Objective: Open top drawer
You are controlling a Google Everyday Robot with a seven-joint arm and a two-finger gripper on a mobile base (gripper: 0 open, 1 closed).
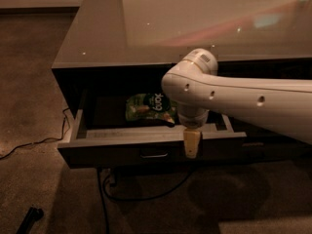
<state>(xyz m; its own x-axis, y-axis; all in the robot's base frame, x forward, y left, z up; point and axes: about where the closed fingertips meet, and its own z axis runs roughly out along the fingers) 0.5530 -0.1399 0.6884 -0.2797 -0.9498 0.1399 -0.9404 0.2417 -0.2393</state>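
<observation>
Gripper (pixel 191 144) is hanging tip-down off the white arm (pixel 253 101), sitting right at the top edge of the top drawer (pixel 107 152) front. It's spread open; can't tell whether it's hooking the panel or only touching it.

Nearest the camera, below the gripper, a dark cable (pixel 146 195) is looping across the carpet (pixel 44 189).

Just left of the gripper and slightly lower, the small metal pull (pixel 154 155) is sitting free, with nothing gripping it. The drawer is standing well out of the cabinet, its grey side walls and floor showing.

Behind the gripper and a bit left, a green snack bag (pixel 150 107) is lying on the drawer floor. Its white lettering is reading sideways from here — possibly "Song", not confident. Nothing else is legible.

Farther back and above, the glossy cabinet top (pixel 195 28) is reflecting room lights.

My read: the pull-out phase is looking close to done. The next move is calling for either a short last tug straight out along the slides, or a clean lift up and away — no sideways drag on the front.
</observation>
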